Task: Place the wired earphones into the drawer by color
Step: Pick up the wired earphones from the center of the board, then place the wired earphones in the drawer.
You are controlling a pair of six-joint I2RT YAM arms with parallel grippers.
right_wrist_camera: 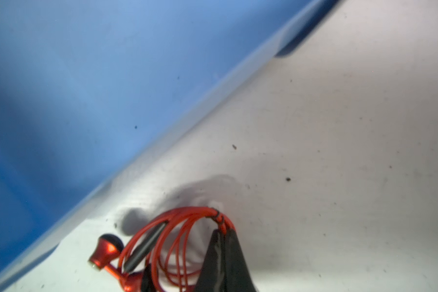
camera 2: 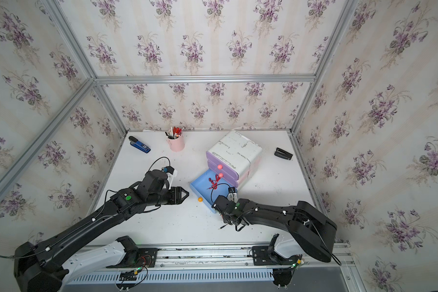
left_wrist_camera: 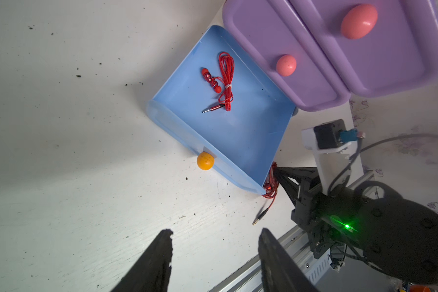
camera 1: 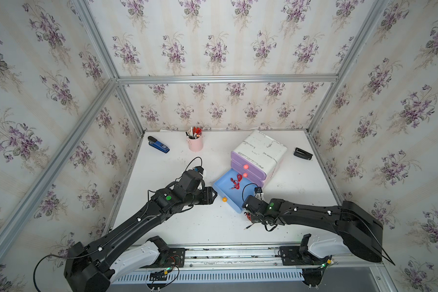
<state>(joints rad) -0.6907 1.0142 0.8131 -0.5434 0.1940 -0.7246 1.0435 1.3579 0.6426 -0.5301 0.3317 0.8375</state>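
Pickup: right gripper [right_wrist_camera: 221, 242] is pinching loose red earphones [right_wrist_camera: 182, 210] beside blue drawer [left_wrist_camera: 238, 131].
Next is likely lifting over the wall and releasing inside; left gripper [left_wrist_camera: 215, 235] is hanging spread, empty.

first red earphones [left_wrist_camera: 226, 83]: coiled, inside open blue drawer [left_wrist_camera: 240, 144] | second red earphones [right_wrist_camera: 106, 249]: bunched outside drawer corner, pinched by right hand [right_wrist_camera: 221, 235]

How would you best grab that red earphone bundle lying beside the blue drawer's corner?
Pinch the red earphone bundle at its tie, from above: the loops bunch there, so all should lift together. The earbud is small and round; the plug trails loose. The right gripper is shut there.
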